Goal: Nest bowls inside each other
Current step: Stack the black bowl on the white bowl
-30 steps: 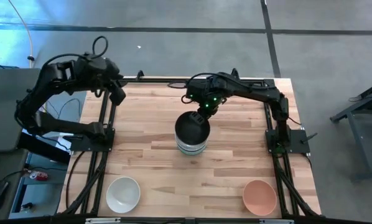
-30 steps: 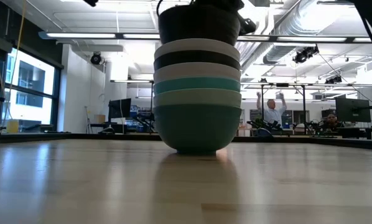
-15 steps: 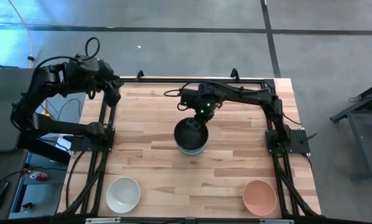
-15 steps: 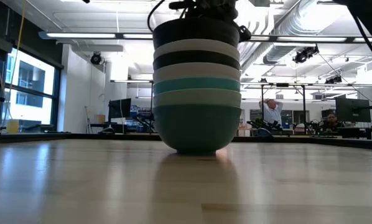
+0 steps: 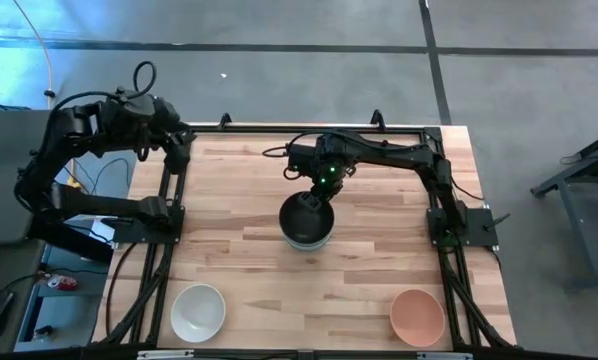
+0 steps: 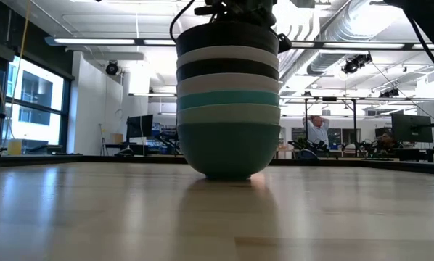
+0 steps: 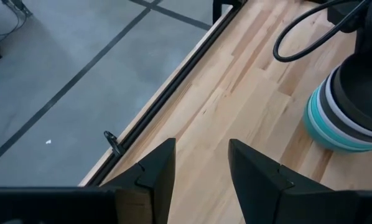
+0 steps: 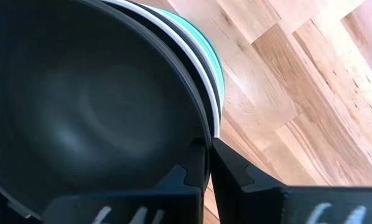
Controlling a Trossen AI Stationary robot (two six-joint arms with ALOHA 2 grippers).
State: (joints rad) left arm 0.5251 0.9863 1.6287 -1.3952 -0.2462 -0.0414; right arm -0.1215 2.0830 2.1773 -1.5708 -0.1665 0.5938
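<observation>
The right pincer [image 5: 317,191] pinches the rim of the black bowl [image 5: 305,212] on top of the stack of bowls [image 6: 228,109], mid counter [image 5: 369,260]. Far off at the near edge sit a white bowl [image 5: 198,311] and a pink bowl [image 5: 417,314]. The left pincer [image 7: 198,163] is spread at the far left corner.

Pale butcher-block wooden worktop [image 5: 239,260] edged by a black metal frame [image 5: 166,215], set on grey concrete floor [image 5: 279,80]. Far behind, across the low view: a person [image 6: 318,132] with raised arms, dark computer monitors [image 6: 139,126], white ceiling ducts [image 6: 347,29].
</observation>
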